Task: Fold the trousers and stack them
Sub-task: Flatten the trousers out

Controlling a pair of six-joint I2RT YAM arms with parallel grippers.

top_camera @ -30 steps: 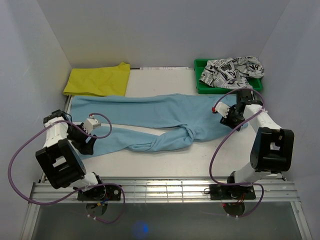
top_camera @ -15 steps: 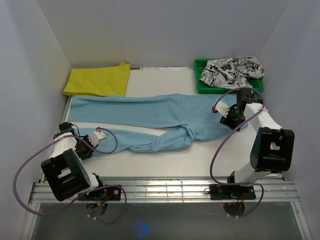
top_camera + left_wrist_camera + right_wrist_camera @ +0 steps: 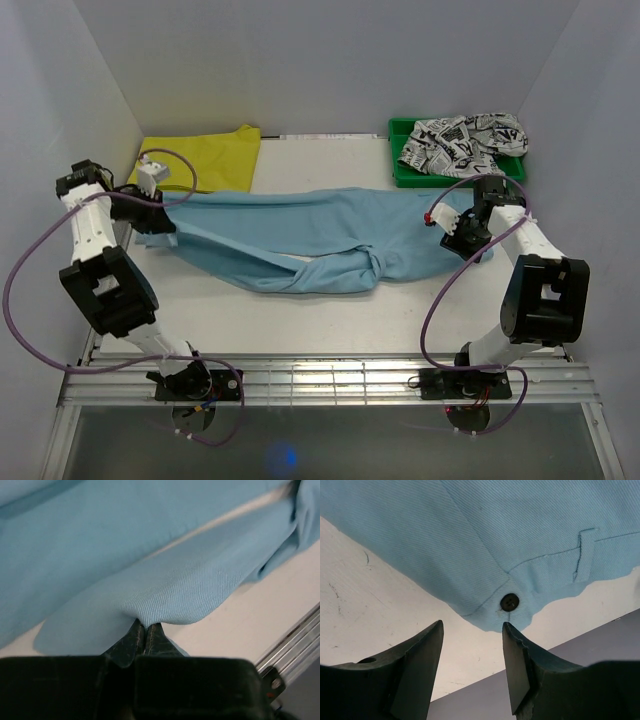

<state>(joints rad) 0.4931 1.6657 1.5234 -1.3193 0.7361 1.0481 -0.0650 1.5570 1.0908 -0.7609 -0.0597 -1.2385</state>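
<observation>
The light blue trousers (image 3: 320, 230) lie across the middle of the table, waist to the right and legs to the left. My left gripper (image 3: 160, 220) is at the far left, shut on a fold of the near leg's end. In the left wrist view the cloth (image 3: 150, 555) bulges out from between the closed fingertips (image 3: 135, 637). My right gripper (image 3: 472, 630) stands open just off the waistband corner (image 3: 520, 530), where a dark button (image 3: 509, 602) shows. Nothing is between its fingers. From above, that right gripper (image 3: 478, 248) sits at the trousers' right end.
A yellow garment (image 3: 200, 160) lies at the back left, just behind the left gripper. A green bin (image 3: 405, 172) at the back right holds a black-on-white printed garment (image 3: 465, 140). Walls close in on both sides; a metal rail (image 3: 330, 380) runs along the near edge.
The left gripper shut on the near leg's end and carried it up and back to the far leg's end, swinging that leg with it. The right arm stayed put.
</observation>
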